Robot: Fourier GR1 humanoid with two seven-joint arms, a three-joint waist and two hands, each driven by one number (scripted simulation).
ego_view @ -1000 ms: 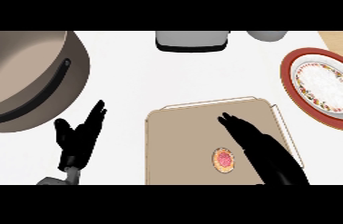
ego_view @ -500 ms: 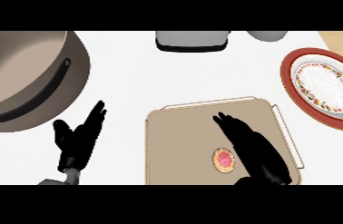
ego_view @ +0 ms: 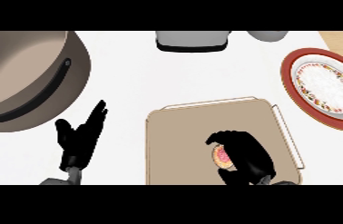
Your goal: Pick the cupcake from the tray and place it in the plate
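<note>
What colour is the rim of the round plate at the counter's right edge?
The round plate has a reddish-brown rim, seen in the head view.

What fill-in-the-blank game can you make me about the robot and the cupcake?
1. The right hand curls round the ____.
2. That treat is on the ____.
3. The left hand is ____, with straight fingers.
4. The plate has a ____ rim.
Missing words: cupcake; tray; open; red.
</note>
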